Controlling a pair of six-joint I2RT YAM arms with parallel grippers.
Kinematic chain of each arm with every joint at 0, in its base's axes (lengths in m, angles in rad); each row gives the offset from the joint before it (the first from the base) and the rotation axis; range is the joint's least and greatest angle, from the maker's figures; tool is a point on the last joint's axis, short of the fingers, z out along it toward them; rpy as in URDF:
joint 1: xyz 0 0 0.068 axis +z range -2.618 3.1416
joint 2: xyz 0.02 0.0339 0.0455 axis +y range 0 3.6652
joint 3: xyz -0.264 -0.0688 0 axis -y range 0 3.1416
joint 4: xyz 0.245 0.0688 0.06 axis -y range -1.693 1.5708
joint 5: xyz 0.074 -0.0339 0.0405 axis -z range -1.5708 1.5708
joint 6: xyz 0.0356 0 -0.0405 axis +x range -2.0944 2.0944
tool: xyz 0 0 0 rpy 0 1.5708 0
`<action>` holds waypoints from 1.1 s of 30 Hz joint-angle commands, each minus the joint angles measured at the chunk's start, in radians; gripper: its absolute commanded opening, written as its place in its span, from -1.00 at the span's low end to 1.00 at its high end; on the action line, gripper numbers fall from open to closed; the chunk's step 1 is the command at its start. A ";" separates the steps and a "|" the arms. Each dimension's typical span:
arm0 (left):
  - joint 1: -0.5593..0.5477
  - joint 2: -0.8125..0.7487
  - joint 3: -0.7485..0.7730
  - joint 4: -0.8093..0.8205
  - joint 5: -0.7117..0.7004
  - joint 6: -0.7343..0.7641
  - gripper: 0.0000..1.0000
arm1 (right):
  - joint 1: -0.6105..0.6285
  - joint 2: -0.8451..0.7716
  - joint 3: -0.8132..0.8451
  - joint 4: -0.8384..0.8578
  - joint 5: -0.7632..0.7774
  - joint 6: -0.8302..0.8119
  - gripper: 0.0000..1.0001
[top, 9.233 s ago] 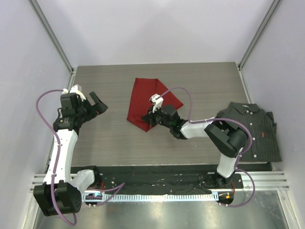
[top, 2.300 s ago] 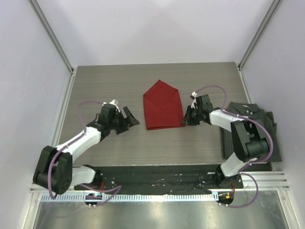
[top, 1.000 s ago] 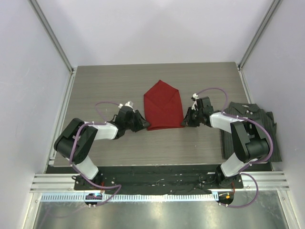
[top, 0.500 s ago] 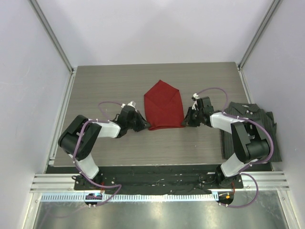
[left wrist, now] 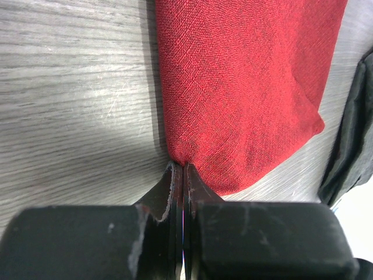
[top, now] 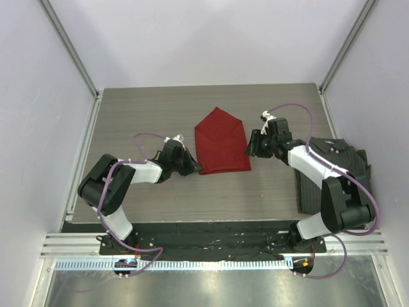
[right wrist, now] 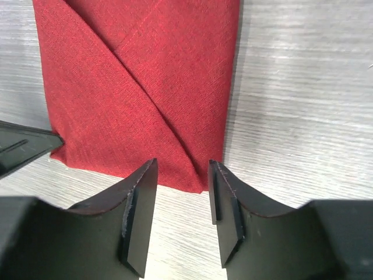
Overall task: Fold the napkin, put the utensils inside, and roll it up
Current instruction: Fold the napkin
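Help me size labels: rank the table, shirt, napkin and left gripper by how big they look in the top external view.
1. table
2. shirt, though the right arm hides part of it
3. napkin
4. left gripper, clearly smallest

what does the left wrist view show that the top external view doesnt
Only the left wrist: the left gripper shut on a near corner of the napkin, and the cloth's weave up close. Only the top external: the napkin's pointed far end and the dark shirt at the right. Both: the right gripper by the other near corner, and the red napkin lying folded on the grey table.
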 commanded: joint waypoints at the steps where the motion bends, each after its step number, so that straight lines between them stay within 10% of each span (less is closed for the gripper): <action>1: -0.004 -0.029 0.014 -0.094 -0.022 0.058 -1.00 | 0.055 -0.060 0.017 -0.032 0.046 -0.102 0.00; 16: 0.112 -0.171 -0.007 -0.156 0.182 0.035 -1.00 | 0.670 0.005 -0.101 0.443 0.506 -0.458 0.46; 33: 0.187 -0.234 -0.039 -0.213 0.231 0.043 -1.00 | 0.911 0.326 -0.058 0.749 0.856 -0.700 0.59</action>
